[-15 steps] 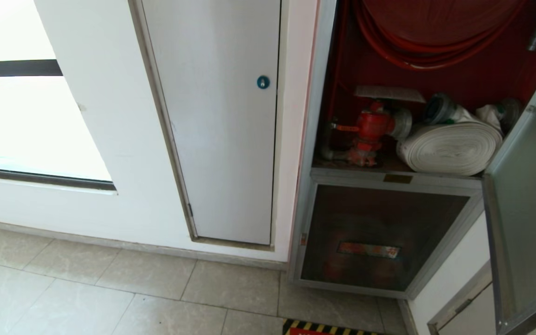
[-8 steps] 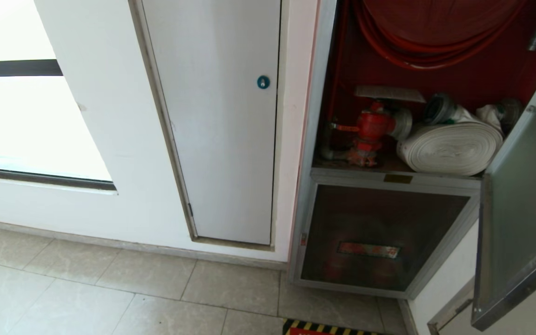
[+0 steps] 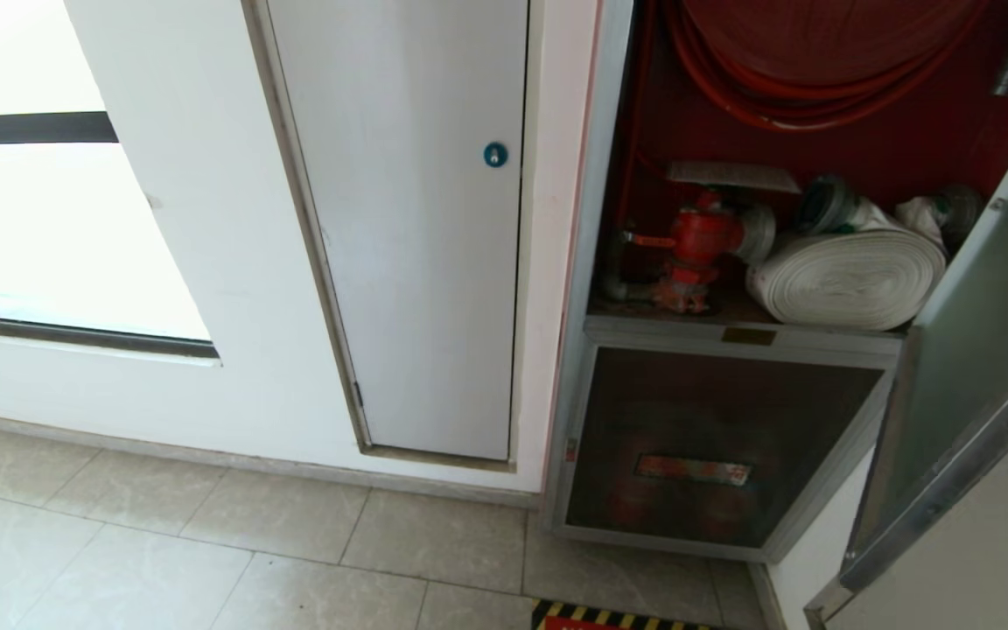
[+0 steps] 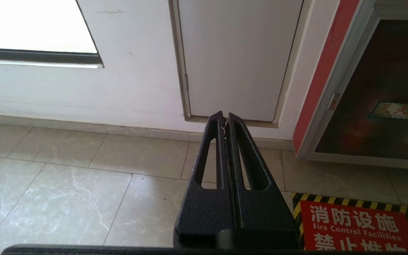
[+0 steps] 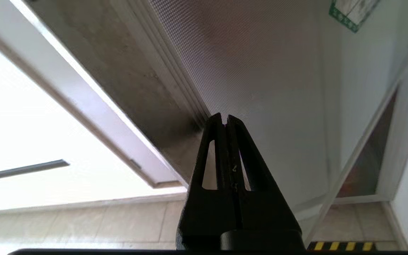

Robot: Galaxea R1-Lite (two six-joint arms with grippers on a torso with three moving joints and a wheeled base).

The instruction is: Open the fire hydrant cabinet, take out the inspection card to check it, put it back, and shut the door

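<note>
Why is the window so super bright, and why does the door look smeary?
Head view: daylight washes the window out to plain white. Right wrist view: the door is very near the shut right gripper, so its frame looks smeared and there is white glare beside it. Left wrist view: the floor sign reads sharply.

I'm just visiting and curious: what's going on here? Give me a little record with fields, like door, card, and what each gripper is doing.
door: open, hinged on the right, swung out from the fire hydrant cabinet
inspection card: lying on top of the red valve inside
white rolled hose: beside the valve
right gripper: shut, tips close against the door's glass, holding nothing
left gripper: shut, empty, well above the floor tiles
</note>
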